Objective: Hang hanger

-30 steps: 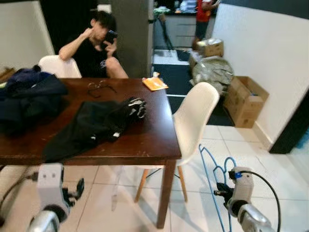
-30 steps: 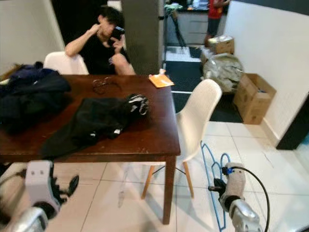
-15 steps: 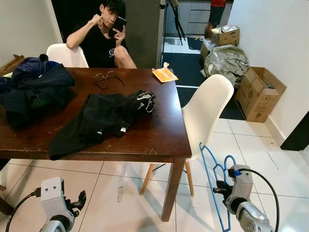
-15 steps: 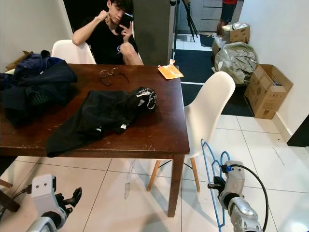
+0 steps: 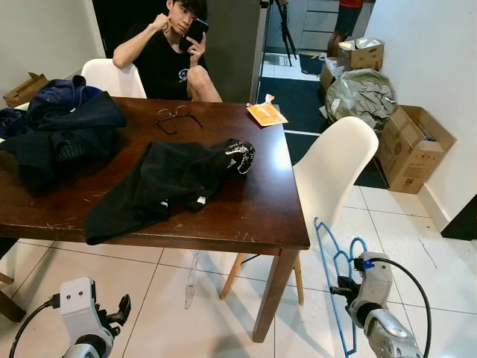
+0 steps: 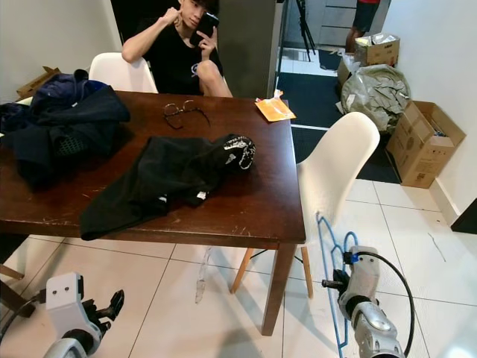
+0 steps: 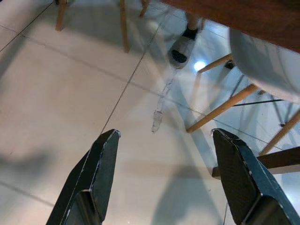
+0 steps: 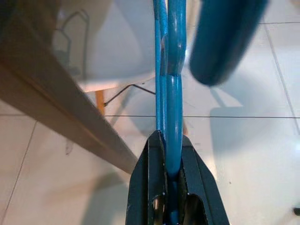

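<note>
Low on the robot's left, the left gripper (image 7: 161,183) hangs over bare floor tiles, fingers spread wide and holding nothing. Centre, the wooden table (image 5: 253,216) carries a black garment (image 5: 160,183) and a dark jacket (image 5: 63,130). On the right, beside the white chair (image 5: 335,168), the right gripper (image 8: 169,187) is clamped on the blue hanger (image 5: 334,276), its long axis near vertical, rising from the fingers. No rail is visible; judged, carrying continues.

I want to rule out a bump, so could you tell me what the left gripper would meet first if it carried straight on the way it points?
Probably the floor: the open left gripper points down at bare tiles short of the chair legs, though depth is unclear.
</note>
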`<state>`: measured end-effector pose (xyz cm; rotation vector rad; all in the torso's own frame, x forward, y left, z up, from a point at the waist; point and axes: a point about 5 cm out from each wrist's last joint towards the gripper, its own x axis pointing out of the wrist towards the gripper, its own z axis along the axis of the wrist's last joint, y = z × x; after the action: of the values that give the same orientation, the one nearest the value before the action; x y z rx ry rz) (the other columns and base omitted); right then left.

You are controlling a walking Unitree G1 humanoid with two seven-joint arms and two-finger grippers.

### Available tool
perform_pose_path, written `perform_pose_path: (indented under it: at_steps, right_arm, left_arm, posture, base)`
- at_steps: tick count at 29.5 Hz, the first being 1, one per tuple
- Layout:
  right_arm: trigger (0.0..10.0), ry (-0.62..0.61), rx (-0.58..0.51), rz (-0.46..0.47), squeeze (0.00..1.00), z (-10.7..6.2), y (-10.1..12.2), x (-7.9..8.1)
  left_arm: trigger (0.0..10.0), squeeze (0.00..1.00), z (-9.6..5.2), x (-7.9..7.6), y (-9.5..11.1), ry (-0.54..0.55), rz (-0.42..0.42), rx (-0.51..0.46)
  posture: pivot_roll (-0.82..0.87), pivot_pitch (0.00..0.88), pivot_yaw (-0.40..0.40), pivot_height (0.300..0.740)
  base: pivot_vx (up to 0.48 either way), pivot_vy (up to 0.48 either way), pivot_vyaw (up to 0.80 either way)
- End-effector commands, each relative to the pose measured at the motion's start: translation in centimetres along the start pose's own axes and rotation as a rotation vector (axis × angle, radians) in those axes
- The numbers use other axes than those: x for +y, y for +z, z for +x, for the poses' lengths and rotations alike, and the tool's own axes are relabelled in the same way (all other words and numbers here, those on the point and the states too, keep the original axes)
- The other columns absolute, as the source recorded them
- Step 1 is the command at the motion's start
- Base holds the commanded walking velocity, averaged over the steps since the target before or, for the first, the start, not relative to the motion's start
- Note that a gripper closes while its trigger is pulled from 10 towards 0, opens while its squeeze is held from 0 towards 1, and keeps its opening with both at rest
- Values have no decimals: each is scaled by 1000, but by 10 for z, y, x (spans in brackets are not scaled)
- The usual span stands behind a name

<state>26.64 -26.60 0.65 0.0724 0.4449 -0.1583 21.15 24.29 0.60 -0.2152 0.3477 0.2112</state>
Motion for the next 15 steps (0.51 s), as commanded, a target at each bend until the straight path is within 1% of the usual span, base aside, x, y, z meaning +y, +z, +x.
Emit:
perform_pose_path:
  at_steps: [1,2,4,5,6,7,9,10,13,14,15]
  right_arm:
    - [10000,-60,-23,-19,0,1,7,-9]
    - [10000,-172,-69,-39,0,3,24,-21]
    - [10000,-172,-69,-39,0,3,24,-21]
    - [10000,-222,-176,-58,0,6,57,-28]
    - [10000,-222,-176,-58,0,6,57,-28]
    - [10000,-225,-282,-64,0,8,88,-27]
    - [10000,-225,-282,-64,0,8,88,-27]
    - [10000,-153,-398,-64,0,7,119,-13]
    - [10000,-153,-398,-64,0,7,119,-13]
    - [10000,-41,-505,-63,0,3,146,11]
    - [10000,-41,-505,-63,0,3,146,11]
  left_arm:
    - [10000,0,-1,0,1,-15,18,-9]
    - [10000,0,0,-6,14,-59,32,-58]
    - [10000,0,0,-6,14,-59,32,-58]
    - [10000,0,2,-16,38,-132,83,-134]
    - [10000,0,2,-16,38,-132,83,-134]
    - [10000,0,3,-27,60,-188,124,-205]
    - [10000,0,3,-27,60,-188,124,-205]
    - [10000,0,4,-40,86,-229,152,-286]
    - [10000,0,4,-40,86,-229,152,-286]
    - [10000,0,3,-54,111,-256,176,-370]
    - [10000,0,3,-54,111,-256,176,-370]
  posture:
    - [83,0,-41,740]
    - [91,0,-40,740]
    - [91,0,-40,740]
    - [89,0,-39,740]
    - [89,0,-39,740]
    - [89,0,-39,740]
    - [89,0,-39,740]
    - [79,0,-39,740]
    - [79,0,-39,740]
    - [79,0,-44,740]
    - [79,0,-44,740]
  base:
    - [0,0,0]
    - [0,0,0]
    - [0,0,0]
    - [0,0,0]
    - [0,0,0]
    - [0,0,0]
    - [0,0,0]
    - [0,0,0]
    - [0,0,0]
    - [0,0,0]
    - [0,0,0]
